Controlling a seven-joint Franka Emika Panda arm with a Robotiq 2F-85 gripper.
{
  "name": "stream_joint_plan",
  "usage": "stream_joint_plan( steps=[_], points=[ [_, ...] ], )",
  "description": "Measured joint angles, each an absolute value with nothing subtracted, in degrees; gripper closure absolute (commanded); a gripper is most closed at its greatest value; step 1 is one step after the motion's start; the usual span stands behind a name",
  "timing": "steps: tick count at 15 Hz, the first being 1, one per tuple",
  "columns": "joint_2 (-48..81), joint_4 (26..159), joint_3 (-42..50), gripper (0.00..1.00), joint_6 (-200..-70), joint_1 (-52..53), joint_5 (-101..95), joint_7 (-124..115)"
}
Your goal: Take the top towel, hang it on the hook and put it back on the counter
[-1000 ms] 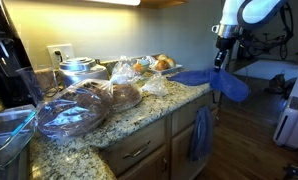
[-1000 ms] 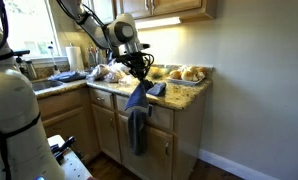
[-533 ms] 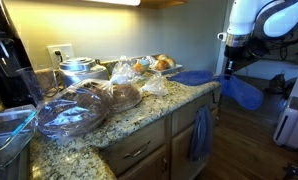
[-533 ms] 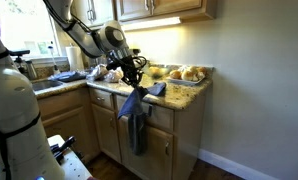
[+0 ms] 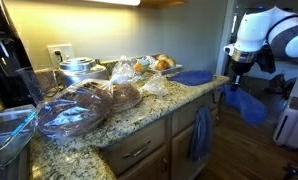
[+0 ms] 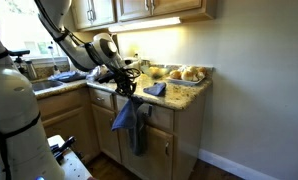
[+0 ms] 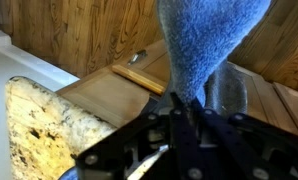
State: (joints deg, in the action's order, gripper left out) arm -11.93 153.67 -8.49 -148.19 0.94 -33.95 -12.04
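My gripper [image 5: 234,78] is shut on the top towel [image 5: 247,106], a bright royal-blue cloth that hangs down from the fingers off the end of the granite counter [image 5: 139,116]. In an exterior view the gripper [image 6: 126,90] holds the towel [image 6: 121,114] in front of the cabinet doors, below the counter edge [image 6: 187,92]. In the wrist view the towel [image 7: 204,45] runs between the shut fingers [image 7: 187,112]. A second blue towel [image 5: 194,77] lies on the counter end.
A duller grey-blue long towel [image 5: 200,133] hangs on the cabinet front, also visible in an exterior view [image 6: 140,132] and the wrist view [image 7: 232,90]. Bagged bread and pastries [image 5: 124,94], a metal bowl [image 5: 77,68] and plastic containers [image 5: 4,130] crowd the counter.
The arm has moved out from the counter end and down, carrying the blue towel with it. The towel now hangs below counter height beside the cabinets.
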Motion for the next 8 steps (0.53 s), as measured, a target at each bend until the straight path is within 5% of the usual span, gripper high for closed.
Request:
stream_joint_plan(
  steps=[8],
  points=[
    [-11.77,155.21,-8.49,0.95,-149.64,0.62,-34.65,-13.00]
  ],
)
